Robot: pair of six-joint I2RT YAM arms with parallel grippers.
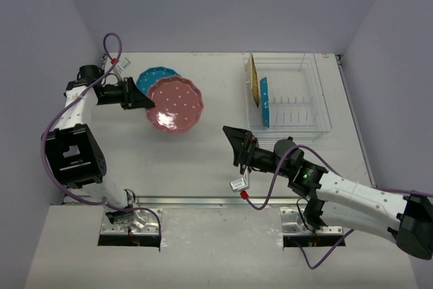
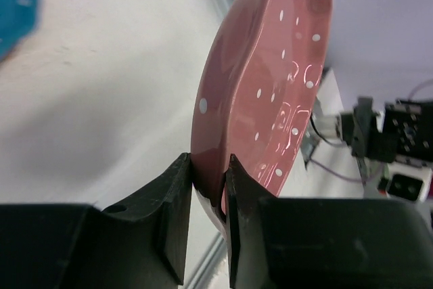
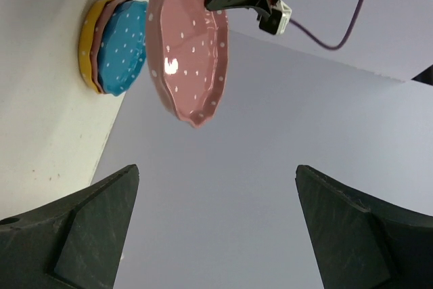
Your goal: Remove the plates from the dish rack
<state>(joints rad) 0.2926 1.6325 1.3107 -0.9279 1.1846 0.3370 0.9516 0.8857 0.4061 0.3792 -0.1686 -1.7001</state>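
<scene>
The overhead camera takes in the whole tabletop (image 1: 203,160); both wrist cameras face the pink plate (image 1: 175,104), left close, right farther.

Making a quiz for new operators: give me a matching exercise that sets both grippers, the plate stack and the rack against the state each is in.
1 left gripper
2 right gripper
3 stack
4 rack

A holds two upright plates
B open, empty
C teal on top
D shut on the pink plate

Pairs: 1-D, 2-B, 3-C, 4-A
</scene>
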